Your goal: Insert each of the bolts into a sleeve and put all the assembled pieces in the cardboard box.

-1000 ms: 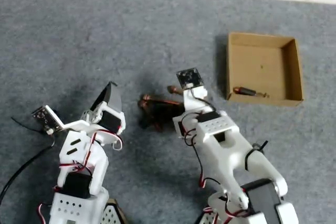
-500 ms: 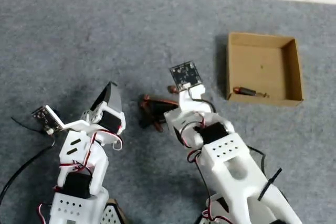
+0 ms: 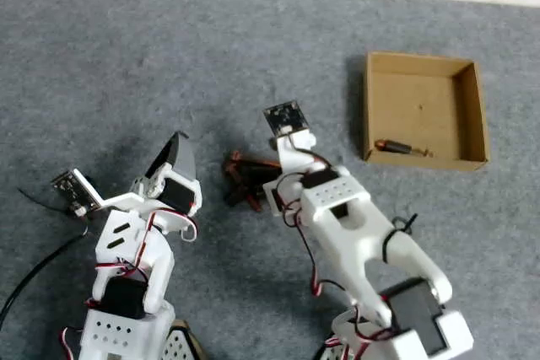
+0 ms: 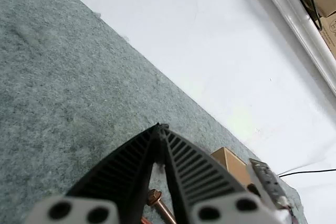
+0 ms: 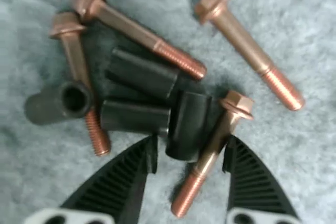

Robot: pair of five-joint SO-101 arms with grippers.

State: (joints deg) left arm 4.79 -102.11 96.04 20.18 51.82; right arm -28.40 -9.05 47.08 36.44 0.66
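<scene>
A: Where are the loose parts to be found?

B: The heap of bolts and sleeves [image 3: 243, 176] is seen on the grey mat [image 3: 126, 56] between the two arms, well to the left of the cardboard box [image 3: 422, 61]. One assembled piece [image 3: 400, 147] is already laid in the box.

A: By which arm is the heap better reached?

B: By the right one. The right gripper [image 5: 190, 145] is held directly over the heap with its jaws spread wide. One bolt [image 5: 212, 150] and one sleeve [image 5: 188, 124], touching each other, are straddled between them. The left gripper [image 4: 159, 128] is pressed closed on nothing and is raised to the left of the heap.

A: How is the straddled bolt laid?

B: Its long axis is laid nearly along the fingers, slightly slanted, with the head turned away from the wrist. The shank would probably be caught on its sides. The sleeve could be pinched along with it, so a small shift toward the bolt seems called for.
</scene>
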